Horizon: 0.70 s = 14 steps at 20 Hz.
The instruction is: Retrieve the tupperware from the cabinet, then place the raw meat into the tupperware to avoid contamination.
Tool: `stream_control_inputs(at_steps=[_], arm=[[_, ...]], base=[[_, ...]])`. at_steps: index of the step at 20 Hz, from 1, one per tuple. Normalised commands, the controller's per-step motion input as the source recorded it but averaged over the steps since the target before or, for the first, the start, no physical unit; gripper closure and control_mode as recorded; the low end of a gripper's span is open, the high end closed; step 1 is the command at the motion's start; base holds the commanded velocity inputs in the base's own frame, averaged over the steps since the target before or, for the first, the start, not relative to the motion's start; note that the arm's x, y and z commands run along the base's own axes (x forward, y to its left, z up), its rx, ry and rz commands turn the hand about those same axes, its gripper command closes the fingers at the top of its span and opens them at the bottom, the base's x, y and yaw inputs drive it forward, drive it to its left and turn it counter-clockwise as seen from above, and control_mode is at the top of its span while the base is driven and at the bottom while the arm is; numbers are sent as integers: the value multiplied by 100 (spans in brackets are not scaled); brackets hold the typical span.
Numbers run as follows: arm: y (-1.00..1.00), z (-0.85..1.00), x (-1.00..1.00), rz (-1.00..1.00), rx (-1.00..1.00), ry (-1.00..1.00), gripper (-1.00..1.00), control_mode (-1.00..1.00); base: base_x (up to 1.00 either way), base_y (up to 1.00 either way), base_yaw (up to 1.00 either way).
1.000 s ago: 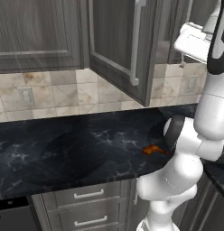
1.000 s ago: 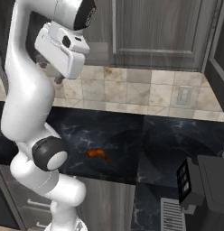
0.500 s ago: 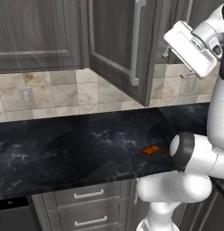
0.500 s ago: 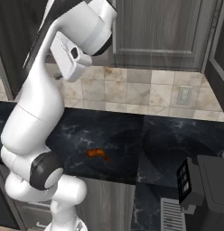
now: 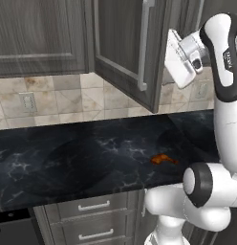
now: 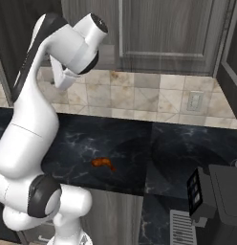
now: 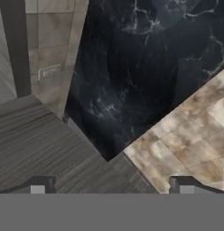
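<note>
Now that I have swung the arm up and in toward the cabinet (image 5: 123,52), its door ajar, my end effector (image 7: 112,185) sits beside the opening, fingers wide apart and empty. Far below it on the tabletop (image 5: 82,158) lies the raw meat (image 5: 161,158); I cannot see the tupperware yet.

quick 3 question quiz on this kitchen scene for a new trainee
1. True or false: the cabinet door stands open.
2. What lies on the dark marble counter? A) a tupperware B) the raw meat C) a knife
3. Fill in: the gripper is ____, with nothing between its fingertips.

Key: 1 true. 2 B. 3 open.
</note>
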Motion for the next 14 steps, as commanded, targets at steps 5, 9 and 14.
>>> stream_control_inputs(at_steps=[5,9,14], arm=[[49,0,23,-13,15,2,-100,-100],[56,0,0,-6,21,11,-100,-100],[67,-3,-3,-2,21,15,-100,-100]], base=[[0,0,0],[0,0,0],[0,0,0]])
